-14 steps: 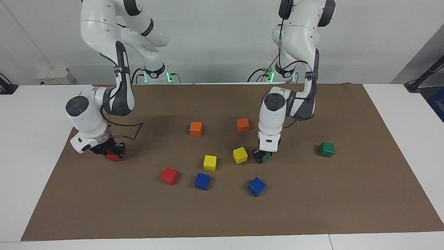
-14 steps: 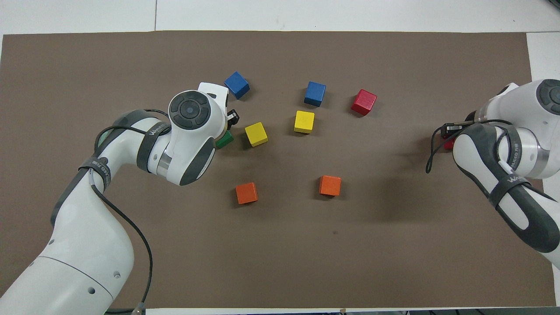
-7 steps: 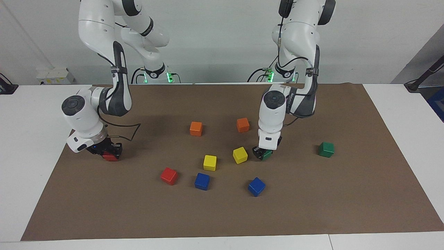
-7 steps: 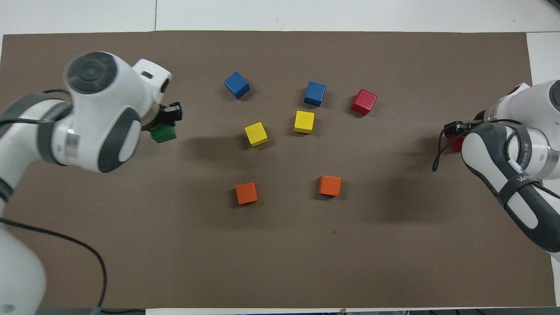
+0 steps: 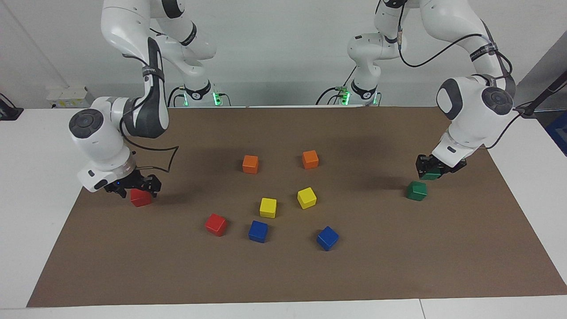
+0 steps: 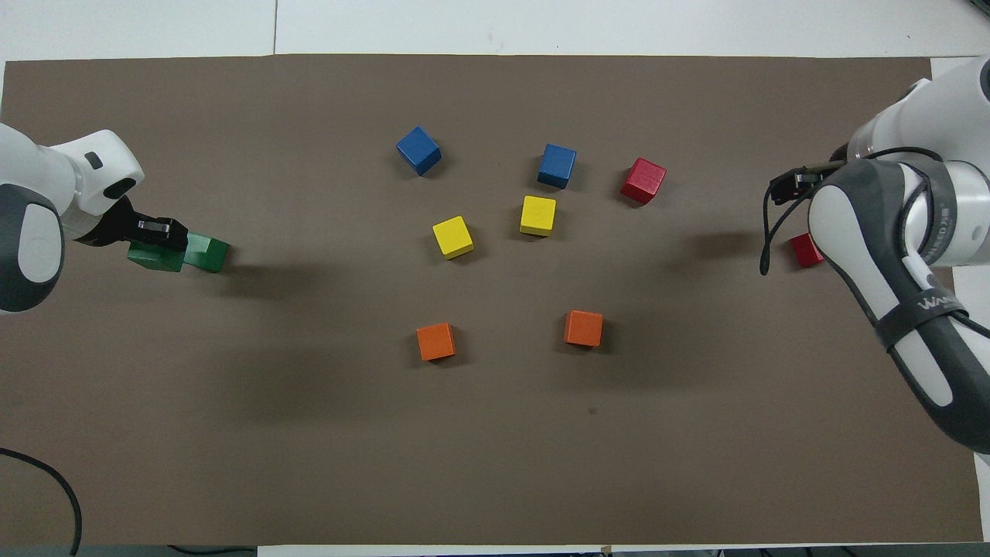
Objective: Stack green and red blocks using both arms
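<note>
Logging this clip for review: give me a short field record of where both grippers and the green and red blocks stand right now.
left gripper: shut on held green block, raised by the table's left-arm end
resting green block: on the mat, just under and beside the held one
right gripper: open, at the end red block
end red block: on the mat, right-arm end
other red block: on the mat beside a blue block
stacks: none yet
</note>
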Robot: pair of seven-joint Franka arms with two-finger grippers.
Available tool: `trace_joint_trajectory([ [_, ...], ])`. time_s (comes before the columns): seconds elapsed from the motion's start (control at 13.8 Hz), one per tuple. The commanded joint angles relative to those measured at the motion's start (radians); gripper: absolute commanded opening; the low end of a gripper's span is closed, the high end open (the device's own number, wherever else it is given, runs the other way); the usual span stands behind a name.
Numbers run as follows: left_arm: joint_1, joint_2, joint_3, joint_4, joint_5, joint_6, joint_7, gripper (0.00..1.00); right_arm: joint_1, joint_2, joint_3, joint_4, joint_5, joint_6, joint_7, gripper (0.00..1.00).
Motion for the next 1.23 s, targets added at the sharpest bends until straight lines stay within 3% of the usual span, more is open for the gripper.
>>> trace_joint_trajectory([
  [0.0,0.004,0.023,-0.011,-0.01,-0.016,0.052,0.072,0.0,0.096,0.094,0.003,0.119,-0.025,-0.026,0.188,1.0],
  [0.29,0.003,0.058,-0.011,-0.01,-0.016,0.095,0.09,0.0,0.192,0.259,0.004,0.322,-0.02,-0.05,0.554,1.0],
  [0.65,0.003,0.066,-0.011,-0.022,-0.016,0.119,0.105,0.0,0.235,0.395,0.008,0.453,-0.02,-0.018,0.685,1.0],
  [0.94,0.003,0.066,-0.011,-0.05,-0.016,0.147,0.112,0.0,0.242,0.415,0.009,0.443,-0.021,0.046,0.688,1.0],
  [1.09,0.004,0.065,-0.011,-0.053,-0.016,0.15,0.145,0.0,0.246,0.395,0.009,0.342,-0.026,0.094,0.683,1.0],
  [1.16,0.004,0.065,-0.011,-0.058,-0.016,0.15,0.147,0.1,0.243,0.383,0.009,0.322,-0.026,0.094,0.673,1.0],
])
